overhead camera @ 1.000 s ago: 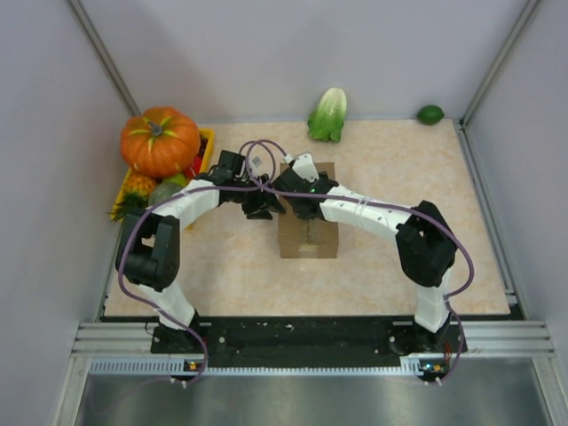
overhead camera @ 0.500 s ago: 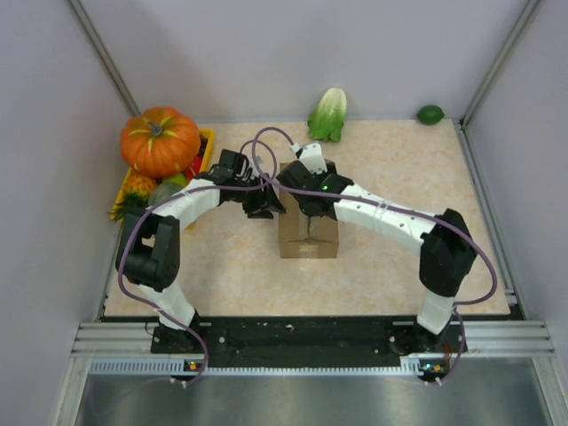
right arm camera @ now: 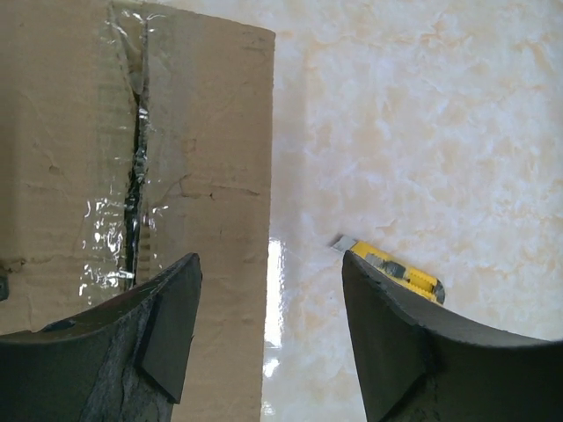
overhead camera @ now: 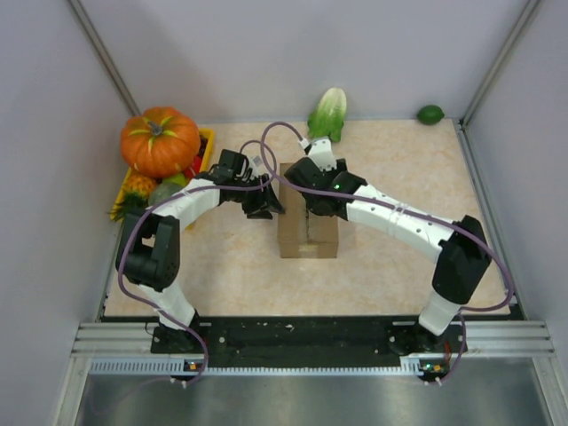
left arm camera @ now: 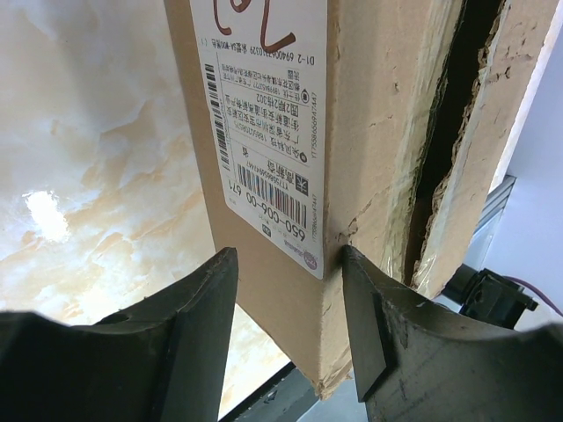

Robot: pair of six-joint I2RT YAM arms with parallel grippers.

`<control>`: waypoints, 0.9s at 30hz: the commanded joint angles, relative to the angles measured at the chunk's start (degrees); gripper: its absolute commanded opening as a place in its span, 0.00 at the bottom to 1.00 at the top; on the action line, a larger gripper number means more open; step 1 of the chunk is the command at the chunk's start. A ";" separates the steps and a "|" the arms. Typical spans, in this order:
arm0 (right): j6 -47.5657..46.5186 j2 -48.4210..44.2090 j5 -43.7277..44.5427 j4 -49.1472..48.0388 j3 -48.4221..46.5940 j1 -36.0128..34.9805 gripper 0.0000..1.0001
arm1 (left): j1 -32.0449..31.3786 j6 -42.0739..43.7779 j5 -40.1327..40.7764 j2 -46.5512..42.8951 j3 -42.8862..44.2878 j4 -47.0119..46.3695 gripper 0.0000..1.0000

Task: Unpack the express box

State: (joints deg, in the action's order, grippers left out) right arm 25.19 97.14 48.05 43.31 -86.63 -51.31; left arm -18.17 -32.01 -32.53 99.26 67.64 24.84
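Express box (overhead camera: 309, 238) mid-table (overhead camera: 399, 266), taped seam split. Left pincer (left arm camera: 288, 255) open and empty, astride the labelled corner. Right pincer (right arm camera: 268, 264) wide open, empty, above the box's right edge; knife (right arm camera: 391, 268) on bare table beside.

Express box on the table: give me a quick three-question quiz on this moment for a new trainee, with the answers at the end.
1. True or false: the right gripper holds the yellow utility knife.
2. The white label on the express box shows in which view? A) right wrist B) left wrist C) neither wrist
3. Fill in: the left gripper's open fingers straddle a ___ of the box.
Key: 1 false, the knife lies on the table beside the box; 2 B; 3 corner.
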 commanded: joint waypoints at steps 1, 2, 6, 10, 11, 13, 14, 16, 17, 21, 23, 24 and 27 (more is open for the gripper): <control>-1.46 1.55 -4.10 0.37 -3.36 -0.54 0.66 | -0.02 2.48 4.15 0.93 0.04 3.37 0.55; -1.55 2.52 -4.11 0.37 -3.81 -0.72 0.70 | -0.02 2.48 4.15 0.76 0.04 3.46 0.55; -1.46 5.95 -4.72 0.37 -6.53 -1.16 0.76 | -0.02 2.48 4.06 0.84 0.04 3.55 0.56; -1.28 8.41 -5.60 -0.15 -7.85 -1.42 0.80 | -0.02 2.39 3.79 1.02 -0.31 3.55 0.57; -1.46 9.63 -5.43 -0.16 -8.03 -1.43 0.81 | -0.02 2.30 3.79 1.11 -0.23 3.55 0.57; -1.28 10.61 -5.34 -0.16 -8.03 -1.43 0.83 | -0.02 2.22 3.88 1.20 -0.22 3.64 0.58; -1.28 11.48 -5.42 -0.16 -7.94 -1.51 0.83 | -0.02 2.21 3.71 1.28 -0.22 3.38 0.58; -1.11 12.19 -5.43 -0.16 -7.41 -1.43 0.84 | -0.02 1.95 3.01 1.28 0.04 2.94 0.59; -1.11 12.54 -5.51 -0.16 -7.24 -1.51 0.84 | -0.02 1.60 2.74 1.37 0.21 2.67 0.59; -0.93 13.86 -4.55 -0.24 -5.57 -1.51 0.84 | -0.02 1.42 1.60 2.07 0.83 2.41 0.59; -0.76 13.51 -3.32 -0.24 -4.78 -1.60 0.84 | 0.07 1.60 1.68 2.42 0.83 2.41 0.59; -0.84 13.34 -2.79 -0.16 -3.99 -1.60 0.83 | 0.07 1.51 1.68 2.69 0.92 2.41 0.59; -1.02 11.85 -1.47 0.02 -2.32 -1.60 0.82 | 0.07 1.69 1.51 2.95 1.01 2.41 0.59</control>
State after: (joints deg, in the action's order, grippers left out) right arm 24.08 110.52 43.64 42.98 -91.05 -52.03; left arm -18.13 -31.62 -33.43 100.05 67.94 24.97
